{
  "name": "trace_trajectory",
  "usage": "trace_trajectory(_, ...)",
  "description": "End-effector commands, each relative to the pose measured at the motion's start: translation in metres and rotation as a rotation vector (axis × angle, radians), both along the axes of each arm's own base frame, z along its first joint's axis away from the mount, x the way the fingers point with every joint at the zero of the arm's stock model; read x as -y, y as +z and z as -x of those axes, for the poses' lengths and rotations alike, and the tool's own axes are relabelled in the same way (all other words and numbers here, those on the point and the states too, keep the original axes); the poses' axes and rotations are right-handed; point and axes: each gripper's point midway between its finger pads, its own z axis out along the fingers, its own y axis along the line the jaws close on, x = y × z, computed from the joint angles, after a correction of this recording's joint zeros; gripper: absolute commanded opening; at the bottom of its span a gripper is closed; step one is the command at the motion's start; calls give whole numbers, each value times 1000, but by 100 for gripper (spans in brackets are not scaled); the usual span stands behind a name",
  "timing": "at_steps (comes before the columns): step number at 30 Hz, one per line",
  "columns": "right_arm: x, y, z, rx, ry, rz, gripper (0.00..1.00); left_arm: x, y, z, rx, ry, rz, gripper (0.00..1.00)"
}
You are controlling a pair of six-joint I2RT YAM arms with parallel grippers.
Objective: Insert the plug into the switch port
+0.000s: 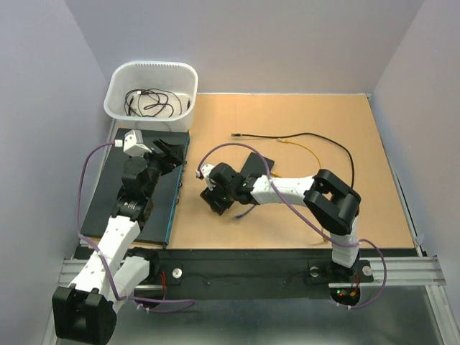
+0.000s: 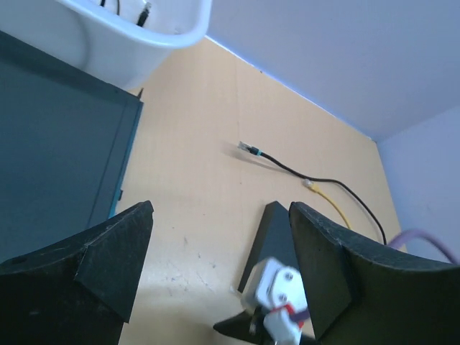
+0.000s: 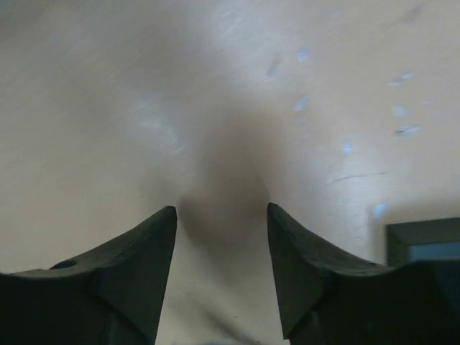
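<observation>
Task not yet started in any visible sense: nothing plugged in, no plug held. The black box (image 1: 257, 165) lay flat near the middle of the surface (image 1: 323, 208), its near-left part hidden under the right wrist in the top view. Its row of ports could not be made out in any view. The black cable (image 1: 316, 136) lay loose on the far side of the box, its plug (image 1: 237, 134) pointing left and apart from the box. A yellow cable (image 1: 305, 149) lay just right of it, its end also free. Which cable was meant for the port, I could not tell. What was left, by my reckoning: pick up a plug, line it up with a port and push it home. The right arm reached left and low across the middle, elbow raised near its base. The right hand (image 3: 221, 212) pointed down at bare surface just left of the box, fingers parted partway with nothing between them. The box corner (image 3: 424, 241) showed at the right edge of the wrist view. The left arm stood over the large dark box (image 1: 100, 194) at the left, near the white tub (image 1: 115, 93) of spare cables. The left hand (image 2: 219, 208) was raised, aimed towards the middle, spread wide and empty.
</observation>
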Motion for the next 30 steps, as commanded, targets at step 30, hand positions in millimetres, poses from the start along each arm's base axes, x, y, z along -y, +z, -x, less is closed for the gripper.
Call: trace_trajectory(30, 135, 36, 58, 13, -315, 79, 100, 4, -30, -1, -41, -66, 7, 87)
